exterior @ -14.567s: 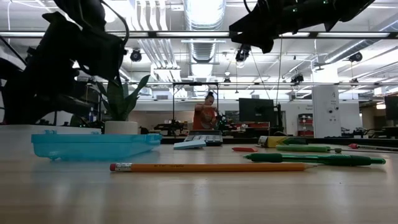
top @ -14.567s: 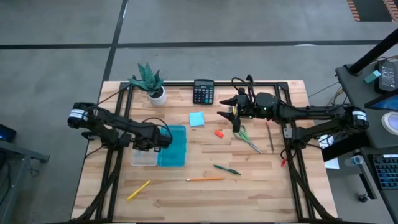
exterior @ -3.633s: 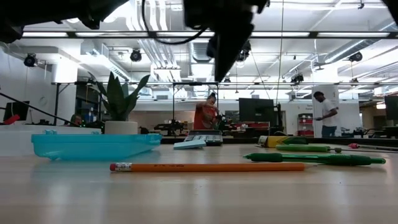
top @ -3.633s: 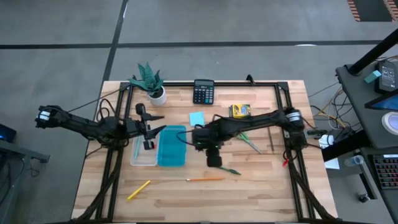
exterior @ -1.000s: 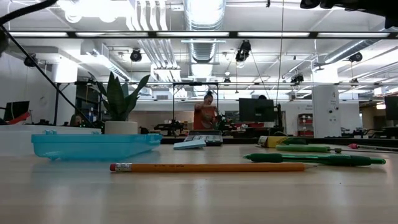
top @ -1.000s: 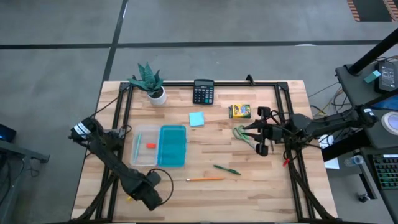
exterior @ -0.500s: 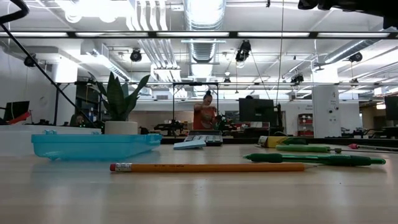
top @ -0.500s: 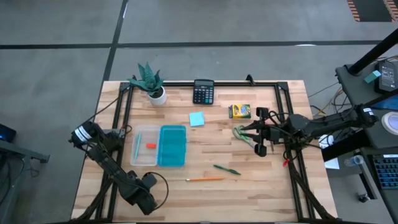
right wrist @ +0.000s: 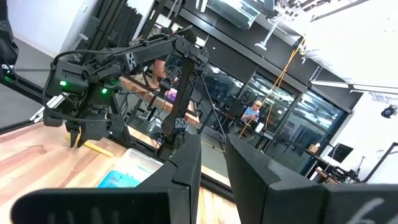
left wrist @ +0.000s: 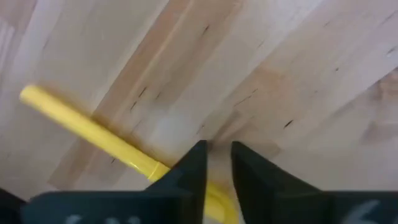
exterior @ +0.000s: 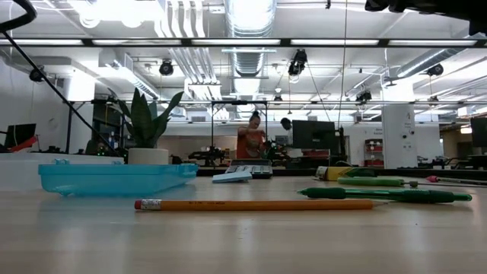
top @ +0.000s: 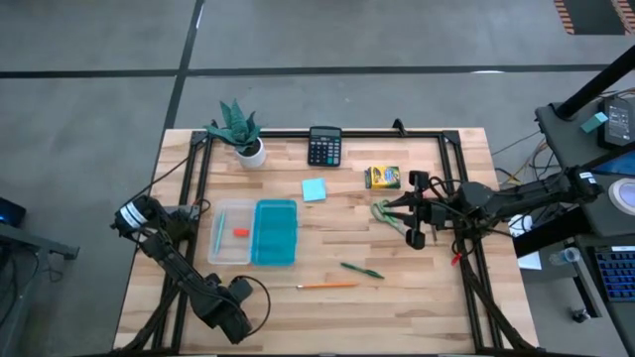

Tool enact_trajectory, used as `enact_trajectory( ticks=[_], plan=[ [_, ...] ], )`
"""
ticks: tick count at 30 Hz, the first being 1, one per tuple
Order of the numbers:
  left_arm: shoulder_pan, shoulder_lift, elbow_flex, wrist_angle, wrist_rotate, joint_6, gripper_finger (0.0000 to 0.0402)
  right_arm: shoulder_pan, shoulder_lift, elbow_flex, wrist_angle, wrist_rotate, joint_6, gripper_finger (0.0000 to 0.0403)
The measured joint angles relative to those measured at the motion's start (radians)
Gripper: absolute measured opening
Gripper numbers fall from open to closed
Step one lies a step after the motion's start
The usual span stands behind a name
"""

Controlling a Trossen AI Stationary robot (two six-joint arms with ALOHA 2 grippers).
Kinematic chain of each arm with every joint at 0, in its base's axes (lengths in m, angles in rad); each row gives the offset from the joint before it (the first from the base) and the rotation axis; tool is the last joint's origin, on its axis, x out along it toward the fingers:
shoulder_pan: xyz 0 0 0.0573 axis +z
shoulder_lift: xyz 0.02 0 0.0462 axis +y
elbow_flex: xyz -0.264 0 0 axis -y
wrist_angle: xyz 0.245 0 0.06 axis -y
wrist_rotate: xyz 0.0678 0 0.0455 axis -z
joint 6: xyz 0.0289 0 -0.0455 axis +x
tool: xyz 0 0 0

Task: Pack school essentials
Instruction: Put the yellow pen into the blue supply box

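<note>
The yellow pencil [left wrist: 93,134] lies near the table's front-left corner, well in front of the clear box [top: 230,234], its long axis running slantwise under my left pincer [left wrist: 215,163]. My fingers stand slightly apart right above it, nothing gripped yet.

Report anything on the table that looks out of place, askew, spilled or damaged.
Nothing looks spilled or damaged. The stationery lies loose on the table: green pen, orange pencil, scissors, sticky-note pad, crayon box. Only the red eraser and a thin teal stick sit in the clear box, its teal lid lying open beside it.
</note>
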Motion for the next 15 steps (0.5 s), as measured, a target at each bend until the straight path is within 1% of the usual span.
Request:
enact_trajectory(
  ticks=[2, 3, 7, 11, 13, 15],
  plan=[
    [0.0, 0.0, 0.0, 0.009, 0.0, 0.0, 0.0014, 0.0, 0.0, 0.0, 0.0, 0.0, -0.001, 0.0063],
    [0.0, 0.0, 0.0, 0.011, 0.0, 0.0, 0.0007, 0.0, 0.0, 0.0, 0.0, 0.0, -0.001, 0.0063],
    [0.0, 0.0, 0.003, 0.01, 0.0, 0.0, 0.0007, 0.0, 0.0, 0.0, 0.0, 0.0, -0.002, 0.0063],
    [0.003, -0.001, 0.032, -0.005, -0.001, -0.002, 0.0002, 0.0, 0.0, 0.0, 0.0, 0.0, -0.002, 0.0063],
    [0.008, -0.016, 0.056, -0.005, -0.009, -0.038, 0.0001, 0.0, 0.0, 0.0, 0.0, 0.0, -0.002, 0.0063],
    [0.011, -0.045, 0.063, -0.025, -0.027, -0.163, 0.0001, 0.0, 0.0, 0.0, 0.0, 0.001, -0.002, 0.0063]
  ],
)
